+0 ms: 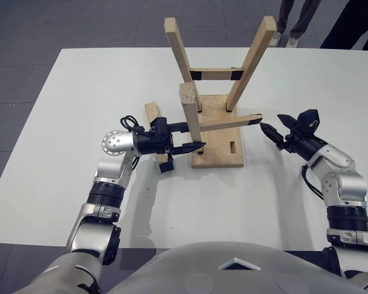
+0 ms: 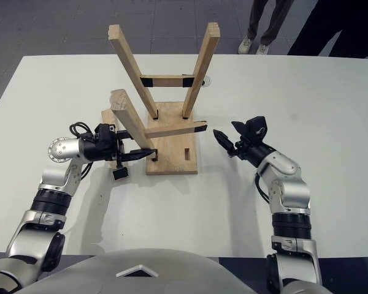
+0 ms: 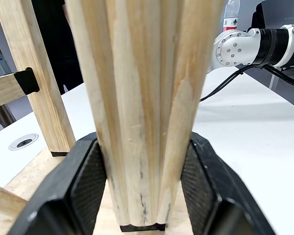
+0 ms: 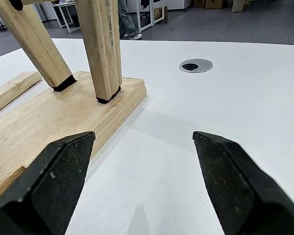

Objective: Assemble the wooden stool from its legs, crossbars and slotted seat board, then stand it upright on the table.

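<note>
The seat board [image 1: 218, 153] lies flat on the table [image 1: 80, 110], 3 legs [image 1: 179, 49] sticking up. The left claw [image 1: 193, 136] squeezes the near leg [image 1: 190, 110]. The right claw [image 1: 272, 122] hangs spread wide beside the board. 1 loose stick [image 1: 151, 111] lies by the left claw.

Seat board [image 2: 172, 160] flat; three legs [image 2: 199, 67] standing in it.

This looks like a lab or an open office workroom. A broad white table [image 1: 61, 184] with a round cable grommet [image 4: 196, 65] stands on a grey tiled floor [image 1: 61, 24]. Farther back are white desks [image 4: 68, 12] and what may be cardboard boxes [image 4: 206, 3].
</note>
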